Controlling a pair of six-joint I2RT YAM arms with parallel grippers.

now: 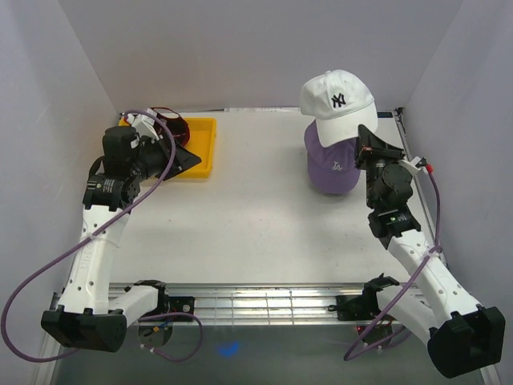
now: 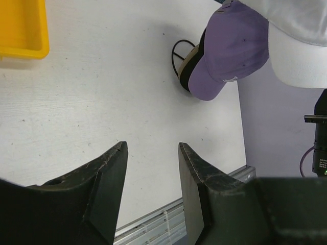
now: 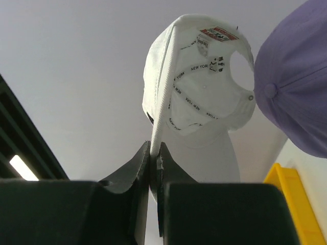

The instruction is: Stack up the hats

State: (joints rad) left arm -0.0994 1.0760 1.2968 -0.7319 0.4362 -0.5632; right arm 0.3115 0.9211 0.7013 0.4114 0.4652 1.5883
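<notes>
White surface (image 1: 256,216) carries a yellow tray (image 1: 202,152); well right of it, the right pincer (image 3: 154,151) clamps the white cap (image 1: 337,95) over the lavender cap (image 1: 330,167). The left pincer (image 2: 152,149), beside the tray, gapes empty.

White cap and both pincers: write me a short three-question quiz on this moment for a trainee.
1. True or false: the right pincer is shut on the brim of the white cap.
2. Which cap does the white cap partly cover in the top view? A) dark red B) lavender cap C) black
3. What does the left pincer hold?
Key: 1 true. 2 B. 3 nothing; its jaws stand open.
</notes>
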